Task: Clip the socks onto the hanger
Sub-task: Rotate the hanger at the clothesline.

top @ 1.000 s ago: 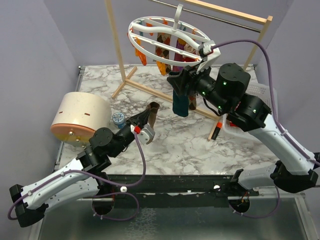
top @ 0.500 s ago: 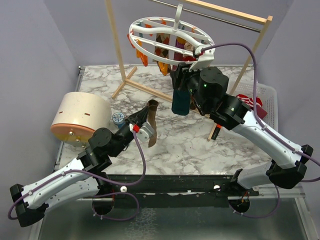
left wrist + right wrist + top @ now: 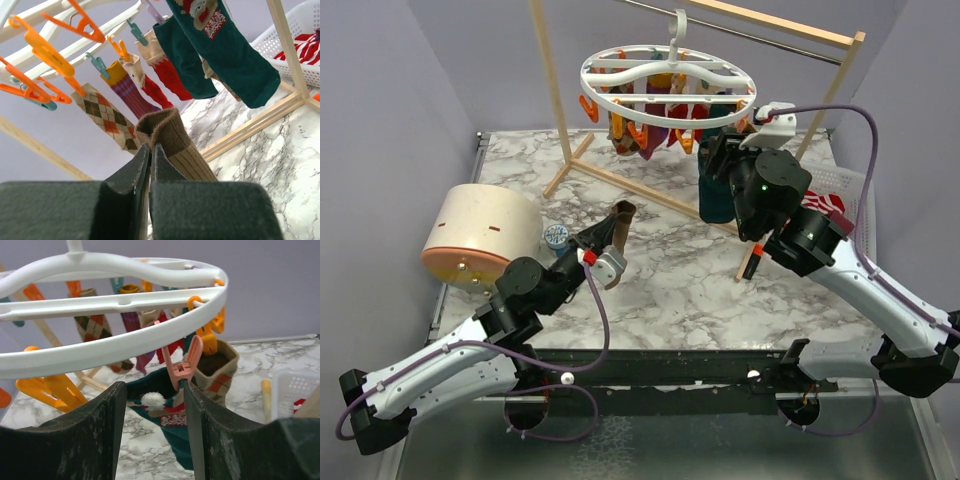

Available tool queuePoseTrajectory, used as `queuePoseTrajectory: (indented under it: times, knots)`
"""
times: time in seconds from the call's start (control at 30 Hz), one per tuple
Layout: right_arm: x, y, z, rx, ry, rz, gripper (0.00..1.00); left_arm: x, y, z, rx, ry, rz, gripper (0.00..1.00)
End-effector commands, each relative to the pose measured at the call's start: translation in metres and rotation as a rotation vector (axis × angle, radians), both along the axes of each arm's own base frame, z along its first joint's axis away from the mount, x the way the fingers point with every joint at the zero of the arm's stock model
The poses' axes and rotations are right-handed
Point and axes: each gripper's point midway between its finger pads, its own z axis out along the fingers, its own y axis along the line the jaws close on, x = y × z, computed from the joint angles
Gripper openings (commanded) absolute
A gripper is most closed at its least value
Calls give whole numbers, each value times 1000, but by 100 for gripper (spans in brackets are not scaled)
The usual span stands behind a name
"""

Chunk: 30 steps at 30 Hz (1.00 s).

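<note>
The hanger (image 3: 588,78) is a white ring on the rack, with several socks clipped under it. It also shows in the right wrist view (image 3: 125,342) and the left wrist view (image 3: 100,35). A dark teal sock (image 3: 715,200) with a white pompom hangs from a pink clip (image 3: 182,365) at the ring's near right. My right gripper (image 3: 154,425) is open, one jaw on each side of that sock (image 3: 200,435); in the top view the gripper (image 3: 720,152) is at the sock's top. My left gripper (image 3: 150,155) is shut on a brown sock (image 3: 172,137) and holds it up above the table (image 3: 618,225).
The wooden rack frame (image 3: 555,100) stands at the back, its base rails on the marble table. A white basket (image 3: 845,185) at the right holds a red-white striped sock (image 3: 823,205). A round tan container (image 3: 485,235) and a small blue tin (image 3: 557,236) sit at the left.
The hanger has swung back level. My right gripper has moved right with it, and the teal sock now hangs from the pink clip. My left arm has barely moved.
</note>
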Motion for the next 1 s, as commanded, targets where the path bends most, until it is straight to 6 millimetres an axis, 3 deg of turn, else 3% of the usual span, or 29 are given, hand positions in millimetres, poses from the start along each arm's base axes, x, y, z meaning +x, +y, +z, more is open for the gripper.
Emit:
queuePoseTrajectory:
  times: [0.0, 0.3, 0.57, 0.67, 0.8, 0.97]
  knots:
    - [-6, -33, 10, 25, -33, -98, 54, 1, -1, 4, -26, 0, 3, 0]
    - [-9, -57, 12, 1, -23, -142, 55, 10, -34, 28, -59, -38, -60, 0]
    - [-25, -59, 17, 29, -6, -62, 55, 34, -67, 52, -70, -90, -55, 0]
    - [-33, -47, 23, 45, 3, 45, 55, 49, -76, 58, -75, -92, -37, 0]
    - [-46, -14, 30, 35, 20, 257, 60, 65, -79, 57, -71, -79, 9, 0]
    - [-45, 13, 29, -1, 57, 366, 69, 66, -74, 44, -57, -63, 19, 0]
